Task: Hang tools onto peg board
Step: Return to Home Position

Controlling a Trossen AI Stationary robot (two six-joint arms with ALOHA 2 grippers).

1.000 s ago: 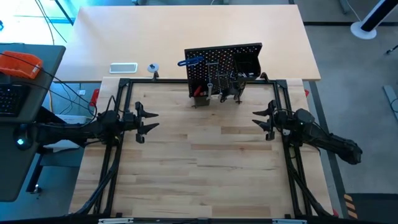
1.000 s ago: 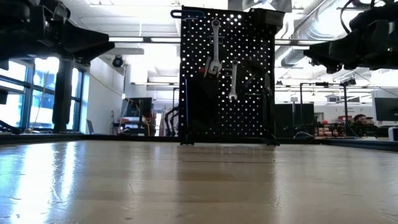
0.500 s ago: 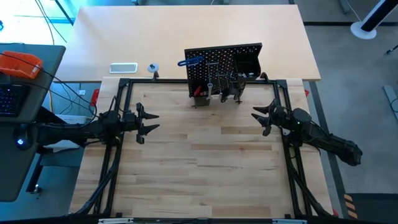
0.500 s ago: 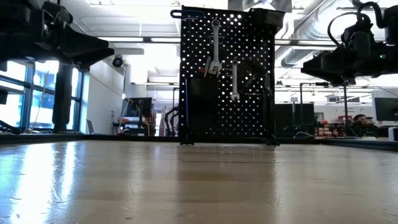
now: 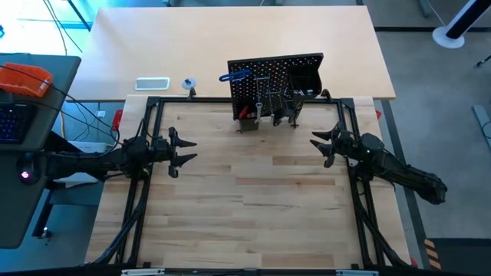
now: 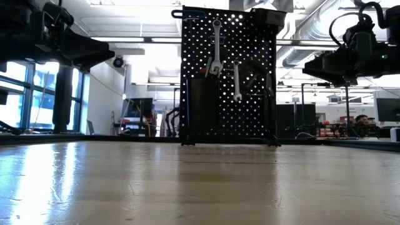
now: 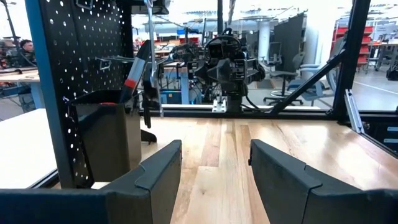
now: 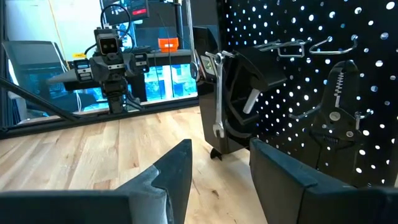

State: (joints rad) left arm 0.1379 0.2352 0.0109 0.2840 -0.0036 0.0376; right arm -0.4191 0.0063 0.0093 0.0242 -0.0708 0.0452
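Note:
The peg board [image 5: 275, 83] stands upright at the far middle of the wooden table. Tools hang on it. Two silver wrenches [image 6: 216, 47] hang from hooks, a blue-handled key [image 5: 236, 75] sits at its upper left corner, and pliers [image 8: 336, 118] hang beside a black bin [image 8: 245, 93]. My left gripper [image 5: 184, 149] hovers at the table's left and my right gripper [image 5: 318, 146] at its right. Both are open, level and hold nothing. Bare table shows between the fingers of the left gripper [image 7: 214, 168] and of the right gripper [image 8: 221, 168].
A white tray [image 5: 152, 83] and a small tape roll [image 5: 188, 83] lie on the far tabletop, left of the board. A black frame rail [image 5: 192, 100] borders the work surface. Bare wood [image 5: 253, 199] spreads between the arms.
My right gripper has rolled and swung slightly toward the table's far edge and the peg board, staying open. The left gripper has sunk slightly and the tools have stayed on the board.

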